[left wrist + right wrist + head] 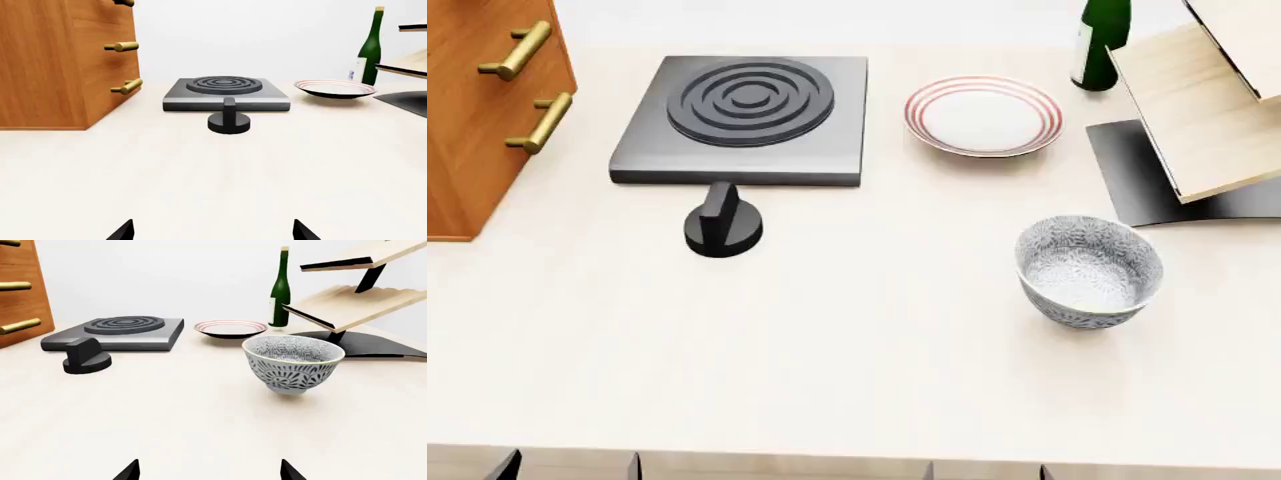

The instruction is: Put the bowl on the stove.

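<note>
The bowl [1089, 270] is sitting upright on the counter [868, 380], well apart from the stove [745, 120], so the task is standing at its opening approach step. The right gripper [208, 471] and the left gripper [212, 231] are both showing spread, empty fingertips. As judged, the next move is calling for the right gripper to advance to the bowl's rim, close there, and carry it past the knob [722, 227] and the plate [982, 115] onto the burner.

Only the dark fingertips of each claw show, at the near edge of every view: the left claw [213, 231] and the right claw [209, 471] both hold their tips spread wide apart with nothing between them, just off the worktop's front edge.
</note>
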